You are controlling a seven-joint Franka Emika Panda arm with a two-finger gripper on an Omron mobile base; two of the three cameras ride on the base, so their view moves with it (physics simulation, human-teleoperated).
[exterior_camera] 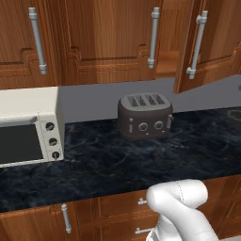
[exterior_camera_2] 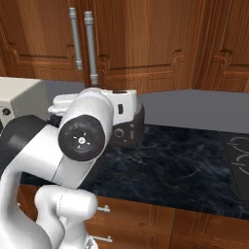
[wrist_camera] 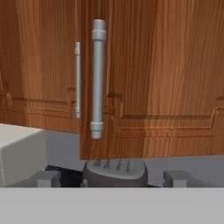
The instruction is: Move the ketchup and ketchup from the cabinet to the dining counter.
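Note:
The ketchup bottles are hidden from me. The cabinet (exterior_camera: 108, 42) spans the wall above the counter. Its right door (exterior_camera: 209, 37) stands swung open on a strip of wooden shelf (exterior_camera: 167, 63). In the hand view a cabinet door (wrist_camera: 144, 78) with a long silver bar handle (wrist_camera: 98, 78) hangs close ahead, nearer than the door to its left (wrist_camera: 39, 65). My gripper (wrist_camera: 111, 178) is open, and its fingertips (wrist_camera: 48, 177) stand wide apart with nothing between them, a little short of the handle. The dining counter is out of view.
A dark four-slot toaster (exterior_camera: 145, 115) sits on the black marble counter (exterior_camera: 141, 160) below the hand. A white toaster oven (exterior_camera: 28, 127) stands at the left. A stove top (exterior_camera_2: 238, 158) lies at the right. Wooden drawers (exterior_camera: 117, 207) run under the counter edge.

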